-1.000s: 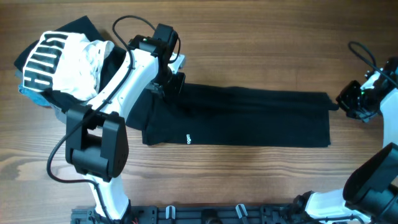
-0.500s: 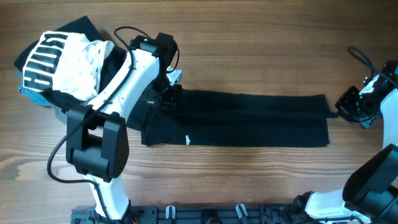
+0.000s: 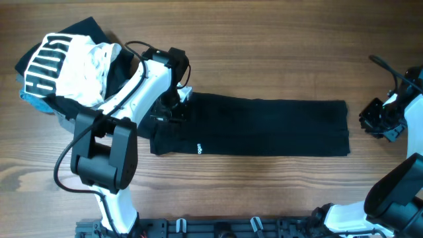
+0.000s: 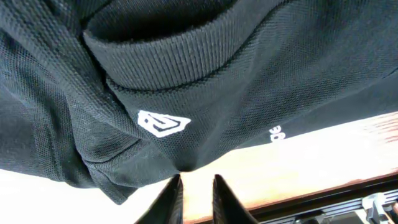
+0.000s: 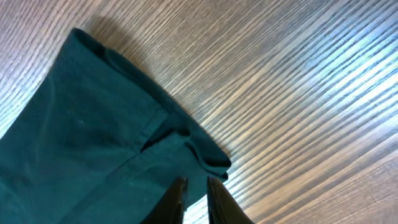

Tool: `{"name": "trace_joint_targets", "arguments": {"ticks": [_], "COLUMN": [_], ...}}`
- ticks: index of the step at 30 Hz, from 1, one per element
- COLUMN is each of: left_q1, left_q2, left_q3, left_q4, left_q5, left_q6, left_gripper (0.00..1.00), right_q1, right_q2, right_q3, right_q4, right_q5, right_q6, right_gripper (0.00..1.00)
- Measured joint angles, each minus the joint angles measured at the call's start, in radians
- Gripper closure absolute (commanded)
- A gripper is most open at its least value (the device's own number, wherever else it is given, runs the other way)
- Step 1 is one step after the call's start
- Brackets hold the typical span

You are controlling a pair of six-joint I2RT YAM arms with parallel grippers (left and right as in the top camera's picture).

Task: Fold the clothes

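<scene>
The black T-shirt (image 3: 264, 125) lies flat on the wooden table, folded into a long band. Its ribbed collar and small white logo (image 4: 163, 122) fill the left wrist view, with a white label mark (image 4: 275, 131) nearby. My left gripper (image 3: 173, 109) hovers over the shirt's left end. Its jaws (image 4: 194, 180) stand slightly open with nothing between them, the fabric edge just beyond the tips. My right gripper (image 3: 371, 120) sits a little to the right of the shirt's right edge. It is slightly open and empty (image 5: 195, 182), with the shirt's hem corner (image 5: 208, 158) ahead of its tips.
A pile of other garments lies at the back left, topped by a white one with black striped print (image 3: 59, 66). A black rail with clips (image 3: 218, 228) runs along the table's front edge. Bare wood (image 3: 277, 53) lies behind the shirt.
Both grippers have gone from shut to slightly open and let go of the shirt. The right gripper has moved slightly toward the table's front edge, and the shirt's right corner now lies flat.
</scene>
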Motion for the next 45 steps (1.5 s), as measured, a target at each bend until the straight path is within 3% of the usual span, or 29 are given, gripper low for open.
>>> {"name": "trace_joint_targets", "arguments": {"ticks": [2, 4, 10, 13, 16, 18, 20, 24, 29, 38, 41, 43, 45], "left_q1": [0.000, 0.000, 0.000, 0.000, 0.000, 0.000, 0.000, 0.000, 0.002, 0.138, 0.172, 0.176, 0.176], "left_q2": [0.000, 0.000, 0.000, -0.010, -0.034, -0.048, -0.055, -0.058, -0.059, -0.062, -0.062, -0.062, -0.062], "left_q3": [0.000, -0.001, -0.001, -0.001, -0.002, -0.003, -0.003, -0.045, -0.188, -0.287, -0.287, -0.287, -0.287], "left_q4": [0.002, 0.000, -0.020, -0.022, 0.024, 0.075, 0.119, 0.234, 0.342, 0.419, 0.427, 0.427, 0.430], "left_q5": [0.002, 0.003, 0.003, 0.003, -0.001, -0.001, -0.001, -0.004, -0.041, -0.120, -0.133, -0.138, -0.139], "left_q6": [-0.004, -0.005, -0.006, -0.006, -0.010, -0.010, -0.016, -0.045, -0.114, -0.244, -0.251, -0.257, -0.262], "left_gripper": [0.73, 0.82, 0.82, 0.67, 0.66, 0.75, 0.95, 0.96, 0.96, 0.96, 0.88, 0.86, 0.87], "right_q1": [0.000, 0.000, 0.000, 0.000, 0.000, 0.000, 0.000, 0.000, 0.000, 0.000, 0.000, -0.002, -0.005], "right_q2": [0.000, 0.000, 0.000, 0.000, 0.000, 0.000, 0.000, 0.000, 0.001, 0.136, 0.195, 0.216, 0.229], "right_q3": [0.000, 0.000, 0.000, 0.000, 0.000, 0.000, 0.000, -0.004, -0.047, -0.092, -0.092, -0.086, -0.077], "right_q4": [0.005, 0.023, 0.065, 0.079, 0.085, 0.086, 0.087, 0.116, 0.188, 0.218, 0.226, 0.228, 0.214], "right_q5": [0.000, -0.014, -0.148, -0.177, -0.196, -0.202, -0.207, -0.211, -0.209, -0.210, -0.213, -0.241, -0.267], "right_q6": [0.004, -0.002, -0.060, -0.072, -0.079, -0.079, -0.079, -0.077, -0.079, -0.134, -0.166, -0.203, -0.240], "right_gripper": [0.44, 0.41, 0.33, 0.32, 0.32, 0.31, 0.27, 0.13, 0.09, 0.07, 0.09, 0.15, 0.31]}}
